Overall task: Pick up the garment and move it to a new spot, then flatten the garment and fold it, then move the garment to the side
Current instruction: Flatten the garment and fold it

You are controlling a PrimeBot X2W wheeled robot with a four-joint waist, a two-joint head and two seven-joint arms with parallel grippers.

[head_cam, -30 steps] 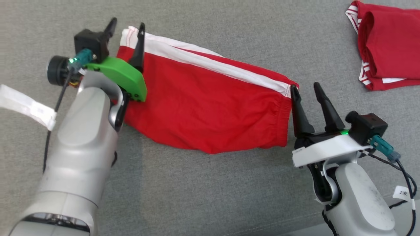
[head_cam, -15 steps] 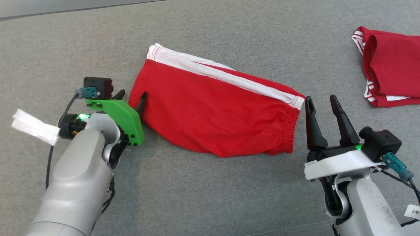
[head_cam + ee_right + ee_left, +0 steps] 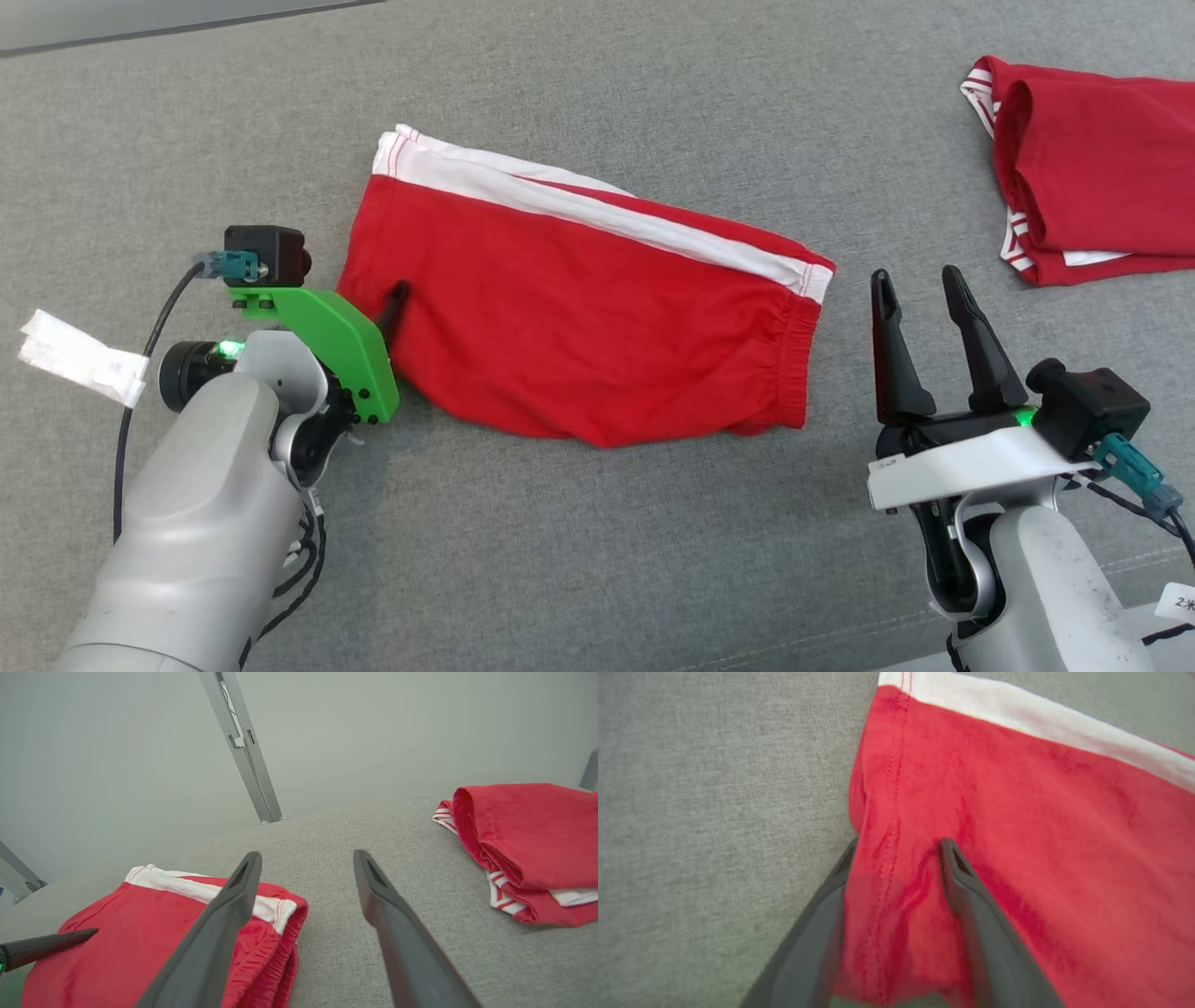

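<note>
The garment (image 3: 597, 317) is a pair of red shorts with a white side stripe, lying folded flat on the grey fabric surface. My left gripper (image 3: 369, 299) is at its left hem. In the left wrist view the fingers of the left gripper (image 3: 899, 843) stand apart astride the hem of the garment (image 3: 1017, 812), one finger on top of the red cloth and the other at its edge. My right gripper (image 3: 920, 285) is open and holds nothing, just right of the elastic waistband. The right wrist view shows the right gripper (image 3: 306, 856) beside the garment (image 3: 140, 924).
A second red garment with striped trim (image 3: 1083, 187) lies folded at the far right, also seen in the right wrist view (image 3: 528, 835). A white tag (image 3: 79, 359) hangs on the left arm's cable. A metal post (image 3: 243, 746) stands beyond the far edge.
My left gripper has come from the garment's far left corner to its near left hem, and its fingers have narrowed around the cloth. My right gripper has drawn back off the waistband. The head camera shifted.
</note>
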